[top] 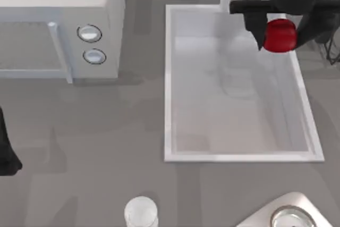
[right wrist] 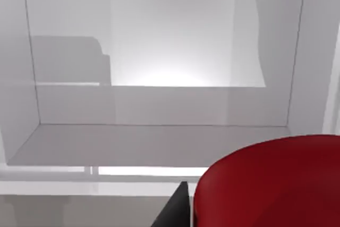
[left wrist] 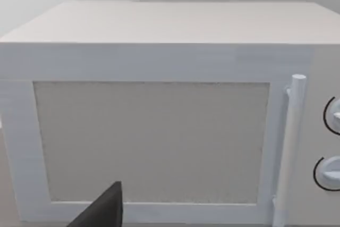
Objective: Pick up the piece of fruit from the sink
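On the grey tabletop (top: 95, 147) from above, my right gripper (top: 279, 31) clenches the red fruit (top: 280, 35) over the sink's (top: 168, 83) far right corner; my left arm sits parked at the left edge. My left wrist view faces the microwave (left wrist: 159, 131), and my right wrist view has the fruit (right wrist: 276, 184) above the basin.

No readable text or labels anywhere.

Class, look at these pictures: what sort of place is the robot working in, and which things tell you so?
Likely a simulated kitchen counter: a white sink, a microwave with two knobs, and a glass. The right hand holds a red fruit.
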`<state>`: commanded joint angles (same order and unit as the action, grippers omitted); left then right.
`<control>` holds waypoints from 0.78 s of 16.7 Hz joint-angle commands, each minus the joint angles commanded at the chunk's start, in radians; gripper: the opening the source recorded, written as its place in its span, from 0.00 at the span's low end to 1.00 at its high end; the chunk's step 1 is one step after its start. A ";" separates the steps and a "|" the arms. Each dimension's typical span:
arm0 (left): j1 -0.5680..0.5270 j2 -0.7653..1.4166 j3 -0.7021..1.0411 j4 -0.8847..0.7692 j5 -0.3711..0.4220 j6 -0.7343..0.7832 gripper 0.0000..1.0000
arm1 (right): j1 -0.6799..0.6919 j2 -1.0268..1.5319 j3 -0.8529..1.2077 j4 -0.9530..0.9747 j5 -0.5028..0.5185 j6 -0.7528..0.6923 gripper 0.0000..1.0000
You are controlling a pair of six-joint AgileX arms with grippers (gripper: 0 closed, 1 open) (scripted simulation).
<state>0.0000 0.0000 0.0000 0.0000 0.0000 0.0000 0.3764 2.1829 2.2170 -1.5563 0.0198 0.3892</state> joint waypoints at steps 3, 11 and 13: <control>0.000 0.000 0.000 0.000 0.000 0.000 1.00 | -0.102 -0.077 -0.132 0.043 -0.006 -0.102 0.00; 0.000 0.000 0.000 0.000 0.000 0.000 1.00 | -0.348 -0.255 -0.443 0.140 -0.019 -0.345 0.00; 0.000 0.000 0.000 0.000 0.000 0.000 1.00 | -0.348 -0.255 -0.443 0.140 -0.019 -0.345 0.00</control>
<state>0.0000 0.0000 0.0000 0.0000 0.0000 0.0000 0.0285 1.9281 1.7735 -1.4162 0.0010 0.0441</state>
